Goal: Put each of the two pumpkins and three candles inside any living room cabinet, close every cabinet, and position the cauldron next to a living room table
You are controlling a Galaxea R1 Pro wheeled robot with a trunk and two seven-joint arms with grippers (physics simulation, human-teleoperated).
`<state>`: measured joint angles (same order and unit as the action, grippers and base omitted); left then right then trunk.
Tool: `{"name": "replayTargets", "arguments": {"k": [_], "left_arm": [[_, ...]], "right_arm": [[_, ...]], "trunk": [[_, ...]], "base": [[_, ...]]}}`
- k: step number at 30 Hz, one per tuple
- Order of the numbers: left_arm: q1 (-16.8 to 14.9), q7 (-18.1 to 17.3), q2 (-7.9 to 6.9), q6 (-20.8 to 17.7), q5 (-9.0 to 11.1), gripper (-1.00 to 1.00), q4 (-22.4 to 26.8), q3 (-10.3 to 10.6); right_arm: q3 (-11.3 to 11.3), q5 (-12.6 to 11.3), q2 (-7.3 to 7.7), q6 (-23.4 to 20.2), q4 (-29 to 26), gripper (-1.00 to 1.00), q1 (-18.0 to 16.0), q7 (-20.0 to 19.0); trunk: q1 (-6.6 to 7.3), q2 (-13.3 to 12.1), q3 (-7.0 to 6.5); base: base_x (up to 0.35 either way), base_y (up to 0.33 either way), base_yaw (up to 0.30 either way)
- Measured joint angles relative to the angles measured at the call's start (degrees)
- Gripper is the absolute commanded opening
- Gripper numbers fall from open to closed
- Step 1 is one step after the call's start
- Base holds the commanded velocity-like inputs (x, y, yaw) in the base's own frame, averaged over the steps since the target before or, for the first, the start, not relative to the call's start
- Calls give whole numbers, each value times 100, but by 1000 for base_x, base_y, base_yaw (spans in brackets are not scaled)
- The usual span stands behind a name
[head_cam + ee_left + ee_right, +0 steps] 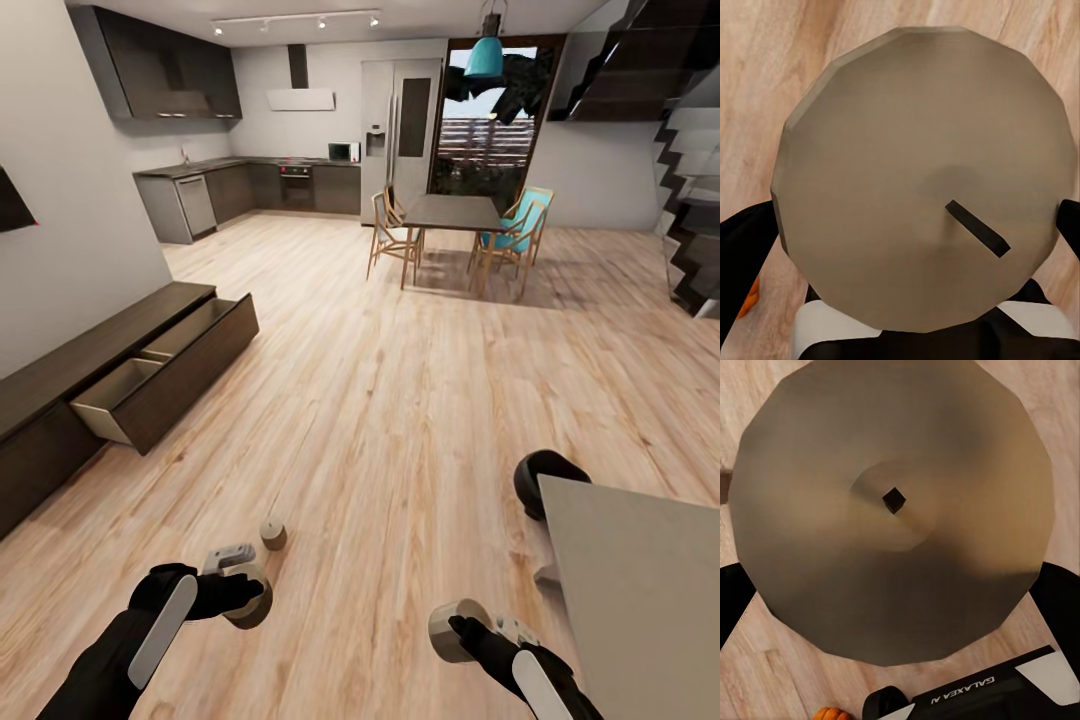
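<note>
Candles (250,598) (452,630), wick ends up, sit clamped upright in the left gripper (240,592) and right gripper (470,628).

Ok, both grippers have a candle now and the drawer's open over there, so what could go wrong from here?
Three risks, as judgement:
1. A third candle stands on the floor ahead of the left gripper; driving forward could knock it over.
2. The open drawer of the cabinet juts into the floor, so an arm could clip it on approach.
3. The table corner sits close to the right gripper; turning could catch it.
</note>
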<state>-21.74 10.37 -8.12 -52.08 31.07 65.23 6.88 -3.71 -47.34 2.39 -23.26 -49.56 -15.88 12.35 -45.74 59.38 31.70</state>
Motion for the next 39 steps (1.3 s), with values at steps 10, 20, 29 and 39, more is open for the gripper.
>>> {"name": "replayTargets", "arguments": {"k": [10, 20, 29, 39], "left_arm": [[3, -1, 0, 0, 3, -100, -2, 0], [4, -1, 0, 0, 0, -100, 0, -1], [3, 0, 0, -1, -8, -100, -1, -1], [3, -1, 0, 1, -10, -100, -1, 0]], "right_arm": [[-1, 0, 0, 7, 3, -100, 0, 0], [-1, 0, 0, 9, 3, -100, 0, 0], [-1, -1, 0, 9, 0, -100, 0, 0], [1, 0, 0, 8, -1, -100, 0, 1]], "trunk": [[0, 0, 0], [0, 0, 0], [0, 0, 0], [0, 0, 0]], "base": [[237, 0, 11], [237, 0, 86], [237, -12, 95], [237, -105, 77]]}}
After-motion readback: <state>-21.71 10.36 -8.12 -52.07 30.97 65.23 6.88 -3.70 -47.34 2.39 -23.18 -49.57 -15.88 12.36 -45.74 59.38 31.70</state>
